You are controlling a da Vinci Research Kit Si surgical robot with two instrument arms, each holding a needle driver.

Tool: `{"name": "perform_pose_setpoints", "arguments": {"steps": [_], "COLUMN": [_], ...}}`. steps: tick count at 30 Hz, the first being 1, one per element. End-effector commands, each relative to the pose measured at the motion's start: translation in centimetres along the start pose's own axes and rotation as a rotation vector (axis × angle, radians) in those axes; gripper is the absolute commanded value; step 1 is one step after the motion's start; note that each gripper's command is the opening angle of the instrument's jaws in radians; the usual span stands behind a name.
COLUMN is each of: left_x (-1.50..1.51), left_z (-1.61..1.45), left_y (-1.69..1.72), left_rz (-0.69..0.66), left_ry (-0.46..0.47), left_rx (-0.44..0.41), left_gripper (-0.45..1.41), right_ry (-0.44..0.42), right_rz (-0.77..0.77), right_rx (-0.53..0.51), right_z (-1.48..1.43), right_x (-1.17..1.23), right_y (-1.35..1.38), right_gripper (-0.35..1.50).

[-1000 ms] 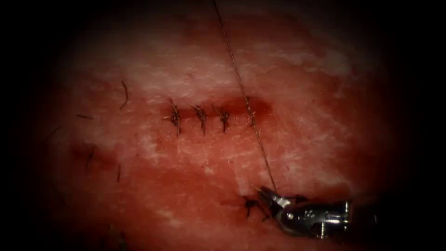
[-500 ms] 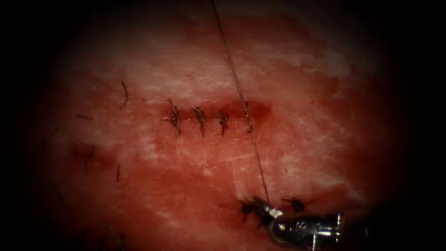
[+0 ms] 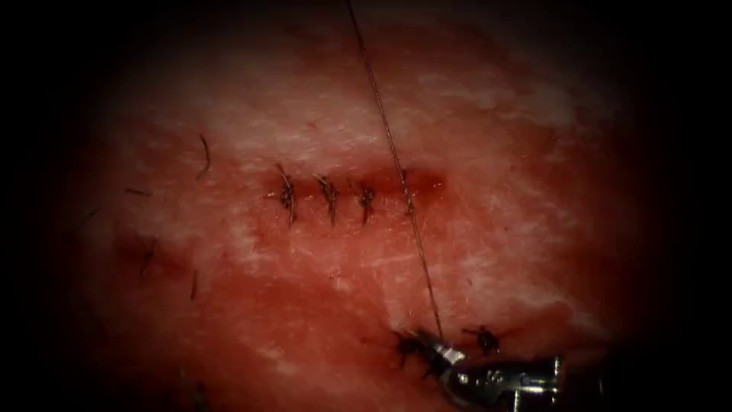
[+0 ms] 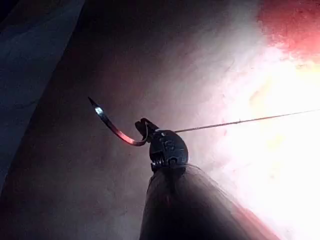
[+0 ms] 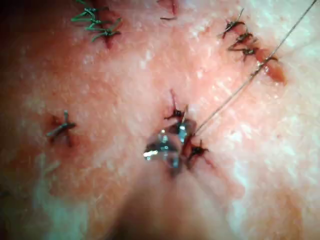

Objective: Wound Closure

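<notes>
1. The needle (image 4: 116, 129) is clear of the tissue, held up in the air in the left wrist view; its curve sweeps away from the jaws to a bare, glinting point
2. The left tool (image 4: 144, 126) has its jaws closed on the needle at the rear end of the curve, close to where the thread joins
3. The thread (image 3: 396, 164) runs taut in one straight line across the endoscope view, from the top edge down through the right end of the cut to the right tool near the bottom; in the left wrist view the thread (image 4: 240, 121) stretches straight away from the needle's held end
4. The right tool (image 3: 431, 345) comes in low from the right and its jaws are closed on the thread, just above the tissue, well below the cut
5. The cut (image 3: 358, 183) lies across the middle of the tissue (image 3: 534, 229), with three tied stitches (image 3: 329, 195) side by side along it; the thread passes through it just to the right of the third stitch, where a short dark stretch is not yet knotted
6. Two older dark knots (image 3: 485, 339) sit on the tissue on either side of the right tool's tip
7. Short cut ends of thread (image 3: 204, 156) lie scattered on the tissue to the left of the cut
</notes>
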State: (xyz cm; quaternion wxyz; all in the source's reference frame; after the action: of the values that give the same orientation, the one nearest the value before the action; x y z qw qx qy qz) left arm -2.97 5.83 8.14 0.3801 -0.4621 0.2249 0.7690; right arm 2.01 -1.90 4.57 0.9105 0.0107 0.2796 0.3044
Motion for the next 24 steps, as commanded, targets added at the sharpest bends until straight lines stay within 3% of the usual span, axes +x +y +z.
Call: {"name": "perform_pose_setpoints", "arguments": {"steps": [1,3,4,5,6,7,9,14,18,20,21,24], "left_x": [-0.05,-0.09,-0.11,-0.11,-0.12,-0.12,-0.1,0.05,0.29,0.45,0.59,0.82], "left_z": [0.06,0.02,-0.02,-0.05,-0.1,-0.18,-0.33,-0.93,-1.44,-1.71,-1.95,-2.31], "left_y": [0.08,0.14,0.19,0.23,0.29,0.38,0.54,1.13,1.61,1.85,2.03,2.3], "left_rz": [0.003,0.001,-0.025,-0.054,-0.077,-0.117,-0.177,-0.237,-0.257,-0.277,-0.283,-0.292], "left_ry": [0.003,0.018,0.021,0.026,0.024,0.016,-0.013,-0.088,-0.12,-0.114,-0.107,-0.096], "left_rx": [0.003,-0.015,-0.043,-0.065,-0.088,-0.13,-0.189,-0.333,-0.42,-0.451,-0.476,-0.514], "left_gripper": [-0.45,-0.45,-0.45,-0.45,-0.45,-0.45,-0.45,-0.45,-0.45,-0.45,-0.45,-0.45], "right_ry": [0.007,0.044,0.057,0.081,0.1,0.117,0.148,0.185,0.198,0.212,0.233,0.246], "right_rz": [0.002,0.008,0.011,0.015,0.019,0.024,0.04,0.073,0.086,0.09,0.089,0.088], "right_rx": [-0.001,-0.014,-0.02,-0.023,-0.025,-0.034,-0.034,-0.007,0.033,0.067,0.135,0.172], "right_z": [0.03,0.02,0.02,0.01,-0.01,-0.04,-0.13,-0.54,-0.93,-1.09,-1.23,-1.31], "right_x": [-0.04,-0.01,0.0,0.03,0.06,0.08,0.17,0.42,0.61,0.7,0.81,0.98], "right_y": [-0.1,-0.07,-0.05,-0.02,0.0,0.02,0.07,0.24,0.37,0.41,0.45,0.52], "right_gripper": [-0.35,-0.35,-0.05,0.44,0.81,1.08,1.25,1.38,1.36,1.31,1.2,1.06]}}
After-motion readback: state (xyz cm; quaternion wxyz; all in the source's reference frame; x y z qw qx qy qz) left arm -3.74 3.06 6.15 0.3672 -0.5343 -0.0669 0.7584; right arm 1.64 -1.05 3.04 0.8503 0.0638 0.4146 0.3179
